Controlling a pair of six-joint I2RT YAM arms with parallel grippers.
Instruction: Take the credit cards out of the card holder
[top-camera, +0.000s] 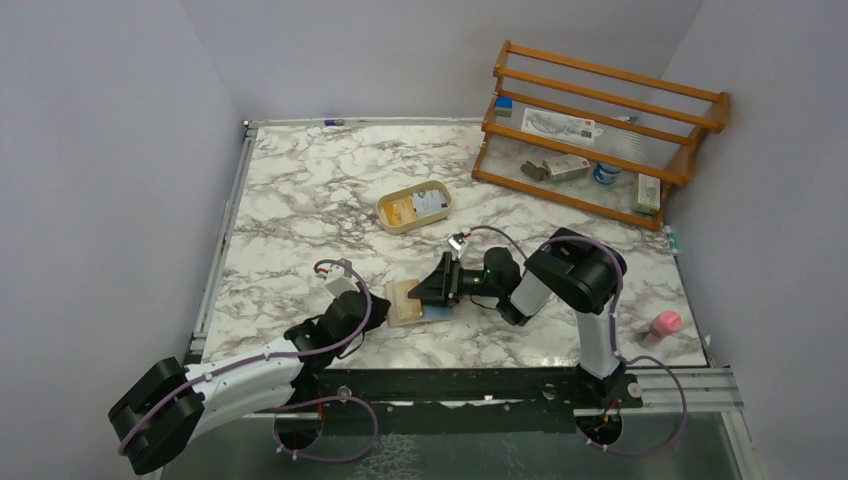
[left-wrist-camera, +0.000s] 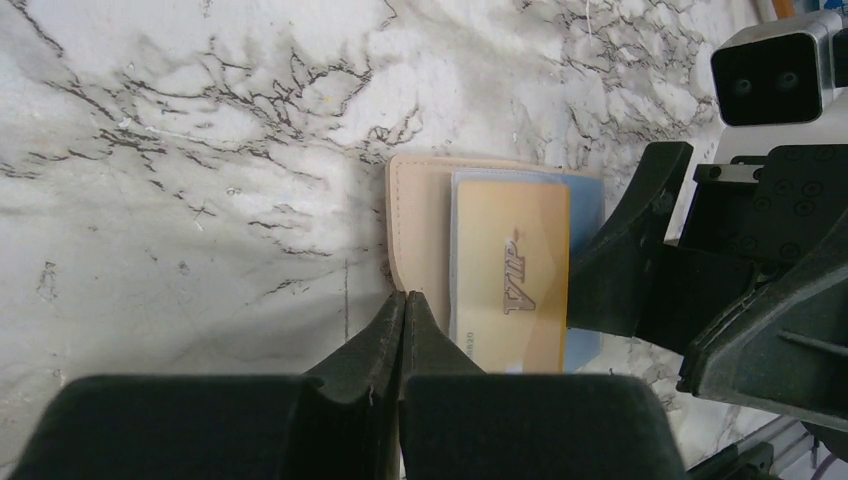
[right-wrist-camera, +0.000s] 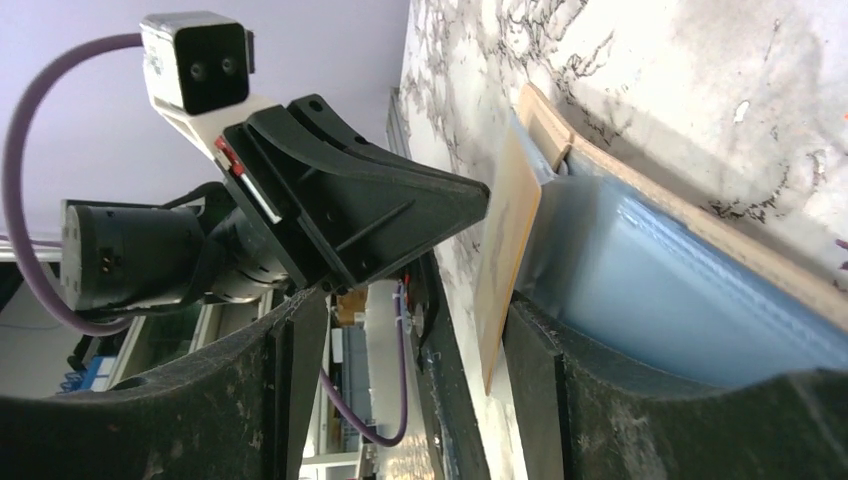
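The white, grey-veined marble table carries an open tan card holder at about seven o'clock from its middle, an oval beige tray at eleven, a wooden rack at two, and a small pink object at four.

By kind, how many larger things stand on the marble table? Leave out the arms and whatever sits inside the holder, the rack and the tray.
card holder: 1
beige tray: 1
wooden rack: 1
pink object: 1
Total: 4
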